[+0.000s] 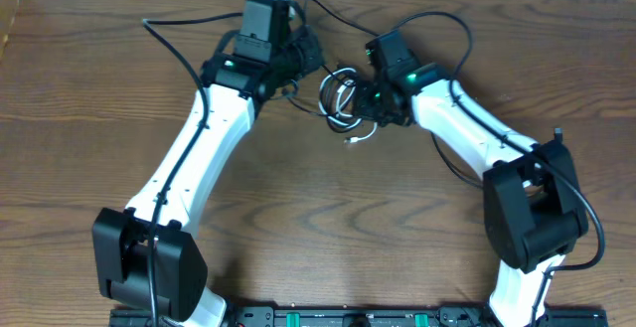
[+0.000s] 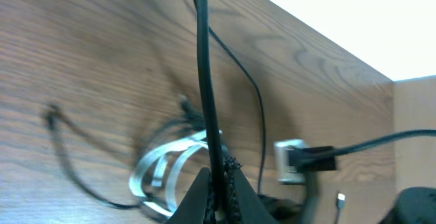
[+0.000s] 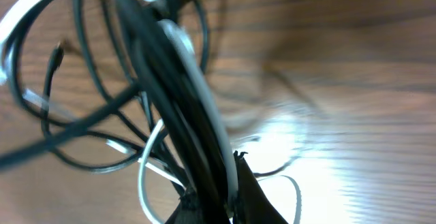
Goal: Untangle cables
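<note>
While tangled, cables in both jaws

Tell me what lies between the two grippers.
The cables: a tangle of black and white loops spans the gap between the left gripper and right gripper, seen overhead. Both are shut on strands.

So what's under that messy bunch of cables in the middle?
Brown wooden table shows through the loops of the cables. Under the thick part pinched by the right gripper, nothing can be seen; the strands cover it.
</note>
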Available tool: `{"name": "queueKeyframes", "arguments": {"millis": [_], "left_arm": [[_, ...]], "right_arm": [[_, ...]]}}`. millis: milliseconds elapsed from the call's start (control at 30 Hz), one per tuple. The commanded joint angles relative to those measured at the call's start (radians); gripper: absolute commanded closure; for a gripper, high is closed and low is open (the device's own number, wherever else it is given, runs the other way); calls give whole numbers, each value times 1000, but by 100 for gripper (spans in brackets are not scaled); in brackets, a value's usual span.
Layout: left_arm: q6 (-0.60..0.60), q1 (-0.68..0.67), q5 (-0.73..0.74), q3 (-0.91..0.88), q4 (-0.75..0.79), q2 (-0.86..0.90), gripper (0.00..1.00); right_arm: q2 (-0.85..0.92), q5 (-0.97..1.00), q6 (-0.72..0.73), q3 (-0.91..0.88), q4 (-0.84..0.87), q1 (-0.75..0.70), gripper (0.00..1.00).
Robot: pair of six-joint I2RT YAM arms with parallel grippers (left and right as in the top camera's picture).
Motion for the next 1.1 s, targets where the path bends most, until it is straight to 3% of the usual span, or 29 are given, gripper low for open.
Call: {"name": "queueKeyframes", "arguments": {"millis": [0,267,733,1067], "left_arm": [[78,63,-7,5,-3,-19,93],[102,192,-7,5,-14,-76,92],[147,415,11,21,-42,-181,92],[354,287,227,20,-173,-134,92]], "right_arm": [[-10,1,-107,-6,-38,-76,99],[-10,6,-224,-6,-164,-203,99],[-10,67,-275,-8,-249,-322,99],[-10,20,-355,-8,-249,-293,99]]}}
